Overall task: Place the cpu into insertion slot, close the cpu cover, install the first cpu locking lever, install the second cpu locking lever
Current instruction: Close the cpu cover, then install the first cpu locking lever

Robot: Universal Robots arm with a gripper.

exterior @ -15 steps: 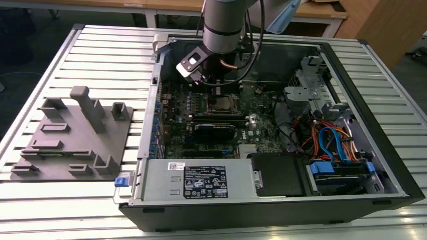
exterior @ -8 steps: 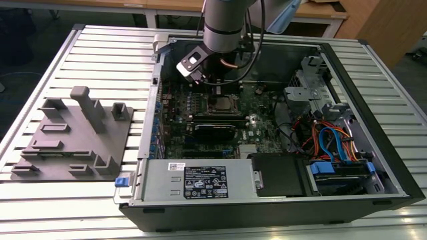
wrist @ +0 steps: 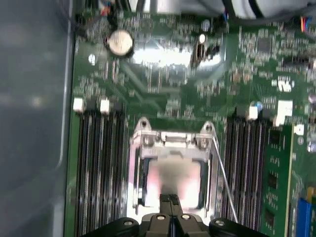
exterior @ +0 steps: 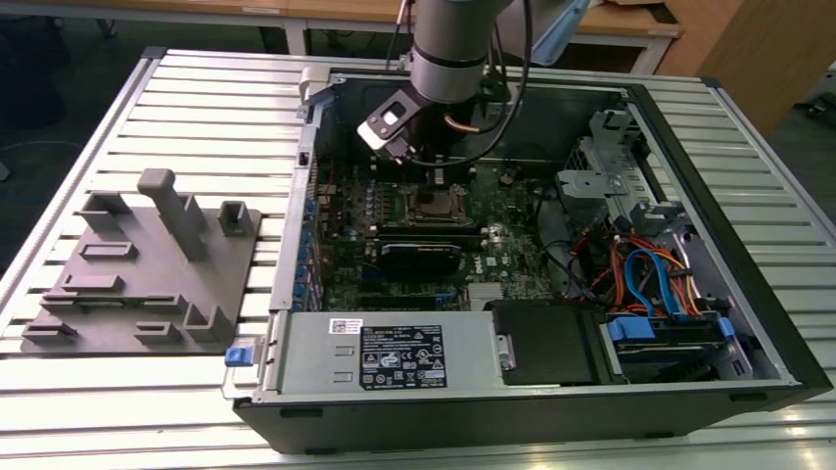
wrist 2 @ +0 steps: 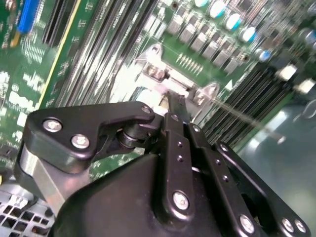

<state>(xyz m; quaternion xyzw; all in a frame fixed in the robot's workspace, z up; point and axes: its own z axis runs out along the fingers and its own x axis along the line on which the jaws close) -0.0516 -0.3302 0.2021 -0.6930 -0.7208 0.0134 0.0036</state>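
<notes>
An open computer case (exterior: pixel 731 196) is laid on a slatted table (exterior: pixel 196 98), seen from above in the exterior view, with a grey fixture (exterior: pixel 144 264) set beside it at the exterior view's left. An arm (exterior: pixel 451 49) is seen reaching down into the case over the green motherboard (exterior: pixel 343 211), above the slot (exterior: pixel 436 206). In the first wrist view the cpu (wrist: pixel 175 175) is seen seated in the slot, its dull silver top framed by the cover (wrist: pixel 173 140), which appears laid down over it. The gripper (wrist: pixel 170 199) is held at the cover's near edge, its fingers pressed together with nothing seen between them; whether the cover is touched cannot be told. A thin lever (wrist: pixel 224 182) is seen slanting away beside the cover, between it and the memory slots (wrist: pixel 244 168)
</notes>
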